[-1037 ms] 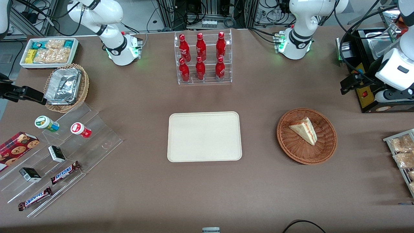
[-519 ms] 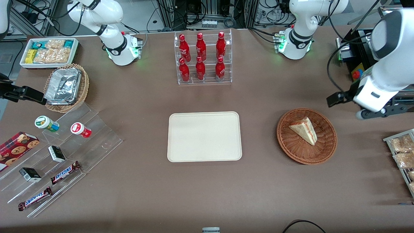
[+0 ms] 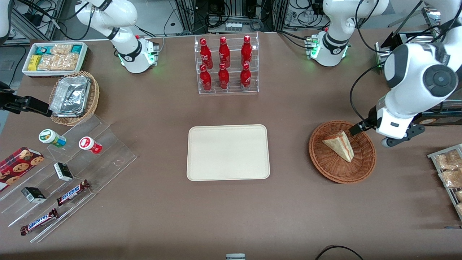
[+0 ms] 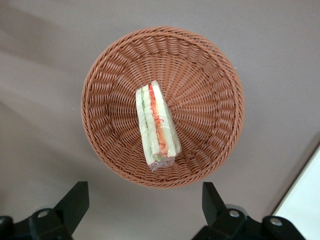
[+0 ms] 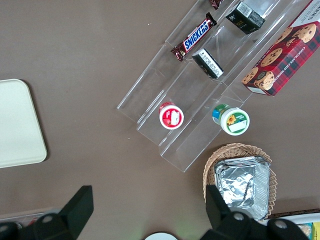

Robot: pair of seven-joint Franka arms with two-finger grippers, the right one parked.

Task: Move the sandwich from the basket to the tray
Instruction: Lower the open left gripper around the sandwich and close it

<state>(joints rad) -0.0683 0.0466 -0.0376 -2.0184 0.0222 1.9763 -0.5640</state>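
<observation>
The sandwich [image 3: 339, 145], a pale wedge with red and green layers, lies in the round reddish-brown wicker basket [image 3: 325, 166]. The left wrist view looks straight down on the sandwich [image 4: 156, 127] and the basket [image 4: 100, 100]. My left gripper [image 3: 368, 131] is open and empty. It hovers above the basket's rim on the side toward the working arm's end of the table, apart from the sandwich; its black fingers [image 4: 75, 202] stand wide apart. The cream tray [image 3: 227, 151] lies flat beside the basket, toward the parked arm's end; its corner shows in the left wrist view [image 4: 306, 200].
A clear rack of red bottles [image 3: 226, 65] stands farther from the front camera than the tray. A wire rack of snack packets [image 3: 447, 169] sits at the working arm's table edge. A tan basket of foil containers [image 3: 74, 97], a white snack bin [image 3: 54, 57] and an acrylic snack stand [image 3: 72, 169] lie toward the parked arm's end.
My left arm has swung in from the table's edge toward the basket and come lower; the gripper is now over the basket's rim. The sandwich, basket and tray have not moved.
</observation>
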